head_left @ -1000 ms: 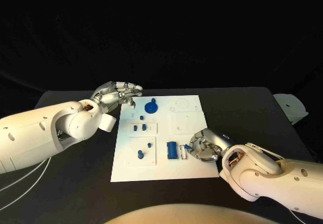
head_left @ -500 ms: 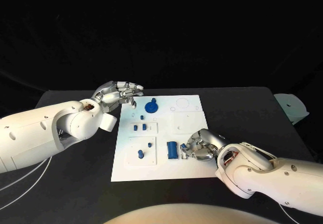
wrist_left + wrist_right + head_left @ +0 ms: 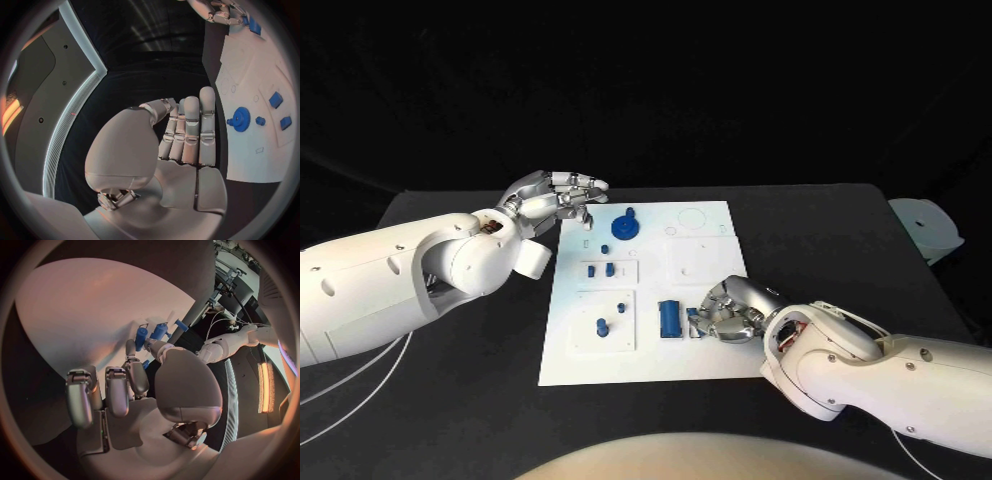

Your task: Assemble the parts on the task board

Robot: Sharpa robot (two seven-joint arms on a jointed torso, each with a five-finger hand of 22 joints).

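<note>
The white task board (image 3: 708, 355) lies in the middle of the black table. On it are a blue gear (image 3: 626, 228), several small blue pieces (image 3: 599, 271), a blue peg (image 3: 602, 327) and a long blue block (image 3: 671, 320). My right hand (image 3: 730, 312) hovers over the board's right side with curled fingers. Thumb and a finger pinch a small blue part (image 3: 692, 319) beside the block. In the right wrist view the blue part (image 3: 142, 336) stands at the fingertips (image 3: 131, 349). My left hand (image 3: 557, 200) hovers at the board's far left corner, holding nothing, its fingers (image 3: 190, 130) extended beside the gear (image 3: 239, 120).
A white object (image 3: 923, 228) sits at the table's right edge. Bare black tabletop (image 3: 848, 230) lies on both sides of the board. My left arm (image 3: 401, 275) covers the table's left part.
My right hand has edged a little to the left towards the long blue block. The left hand has hardly moved.
</note>
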